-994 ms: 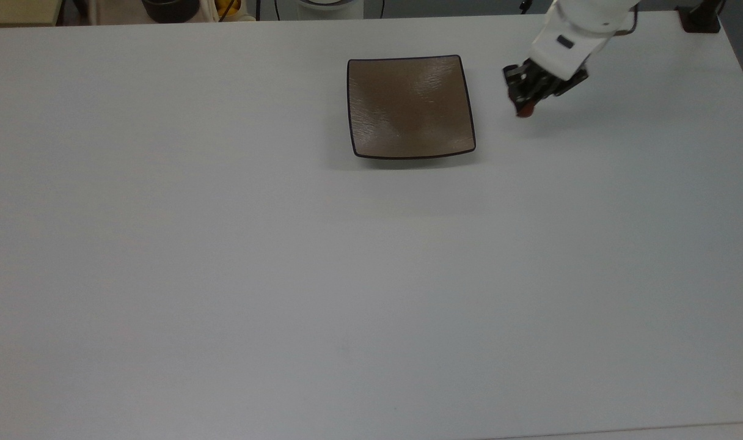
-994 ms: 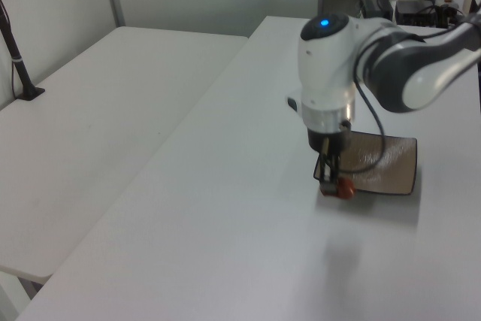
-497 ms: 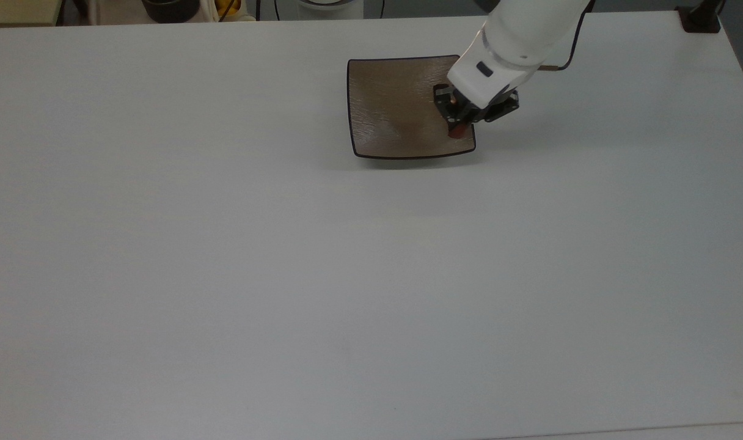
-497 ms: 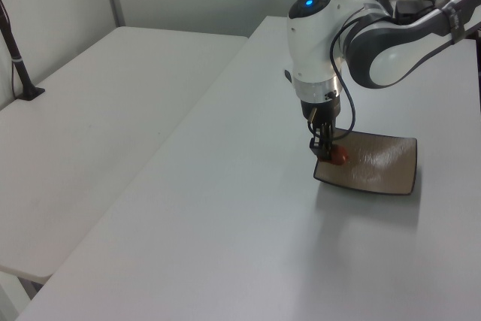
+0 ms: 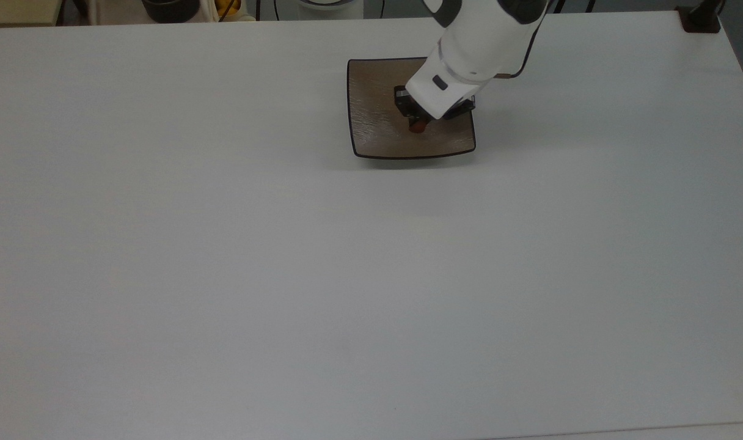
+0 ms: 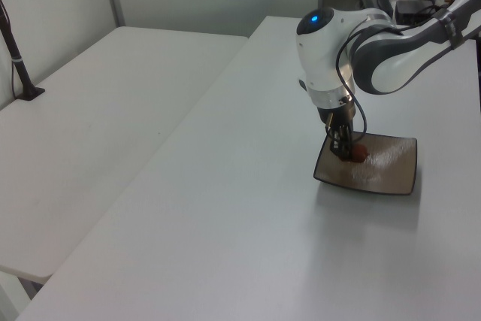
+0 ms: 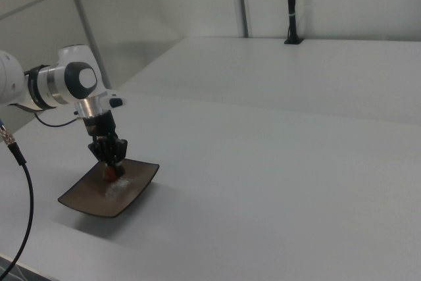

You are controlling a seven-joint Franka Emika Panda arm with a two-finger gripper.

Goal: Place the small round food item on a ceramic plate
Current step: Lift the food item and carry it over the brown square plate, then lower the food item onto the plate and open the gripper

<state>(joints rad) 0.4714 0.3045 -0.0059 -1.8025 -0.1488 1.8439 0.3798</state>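
Carried in from the bare desk [image 5: 225,256] at the top view's right a second ago, the small round food item [image 5: 417,127] now sits over the middle of the ceramic plate [image 5: 371,131], still clamped in the pincer [image 5: 415,122]. In the left view the reddish lump [image 6: 358,153] hangs at the fingertips, low above the brown plate [image 6: 391,178]; whether it touches the surface cannot be told. The right view shows the arm [image 7: 62,87] reaching down over the plate [image 7: 85,202].
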